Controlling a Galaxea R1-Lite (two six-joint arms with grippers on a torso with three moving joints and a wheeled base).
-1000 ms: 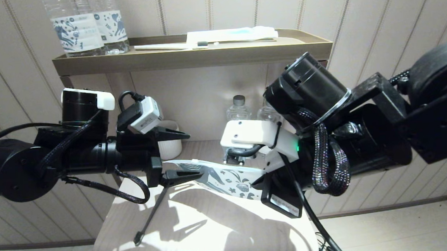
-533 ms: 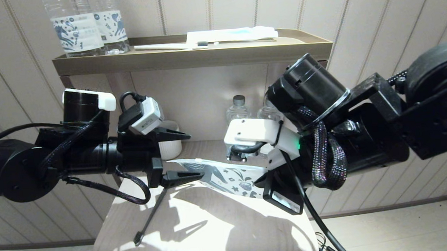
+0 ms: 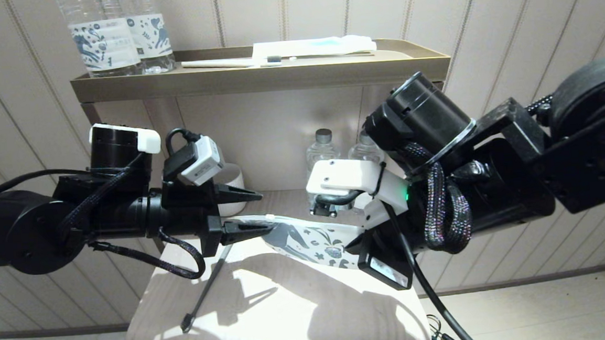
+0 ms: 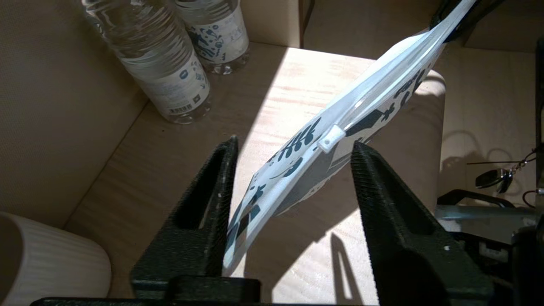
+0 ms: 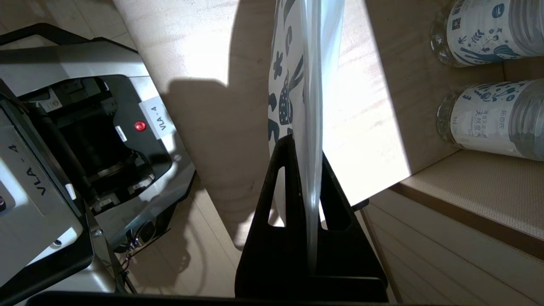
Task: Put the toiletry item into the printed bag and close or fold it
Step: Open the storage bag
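Observation:
The printed bag (image 3: 312, 240), white with dark-blue motifs, hangs stretched above the wooden table (image 3: 291, 323). My right gripper (image 3: 350, 248) is shut on its right end; in the right wrist view the bag (image 5: 293, 85) runs edge-on out of that gripper (image 5: 304, 148). My left gripper (image 3: 265, 210) is open around the bag's left end. In the left wrist view the bag (image 4: 297, 170) leans on one finger (image 4: 212, 199), and its white zip slider (image 4: 331, 138) sits near my left gripper (image 4: 294, 143). The slim toothbrush (image 3: 207, 289) slants from under the bag's left end to the table, dark head down.
A white ribbed cup (image 3: 233, 195) stands behind my left gripper. Clear bottles (image 3: 323, 147) stand at the back of the table. The upper tray (image 3: 254, 75) holds horse-labelled bottles (image 3: 116, 42), a white-handled toothbrush (image 3: 233, 63) and a flat packet (image 3: 310, 46).
My left gripper has slid slightly right and down along the bag's left end, still open. The right arm and the bag shifted a little right. The toothbrush's head stayed put.

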